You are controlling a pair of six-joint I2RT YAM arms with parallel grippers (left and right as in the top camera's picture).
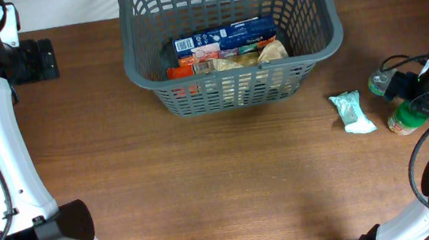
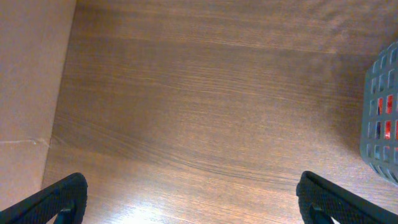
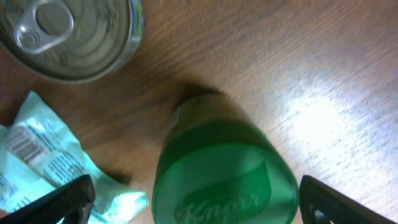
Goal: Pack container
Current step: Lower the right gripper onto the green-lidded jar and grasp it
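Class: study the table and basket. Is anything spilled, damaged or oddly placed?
Nothing stands out. The basket sits upright with groceries inside; the packet, can and green-lidded jar rest unspilled on the table.

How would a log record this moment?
right gripper open over green-lidded jar | left gripper open above table | basket part-filled | can, packet on table

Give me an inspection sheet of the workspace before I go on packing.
Surface: brown wood table, no spills seen.
Job's things: grey basket at far centre holds a blue box and other packets; green-lidded jar, can and pale green packet sit outside, on the right arm's side.
Clutter: nothing seen.
Grippers: left pincer open over bare table; right pincer open, straddling the jar.
Cables: black cable by the right arm, near the can.
Surroundings: white backdrop behind the table.
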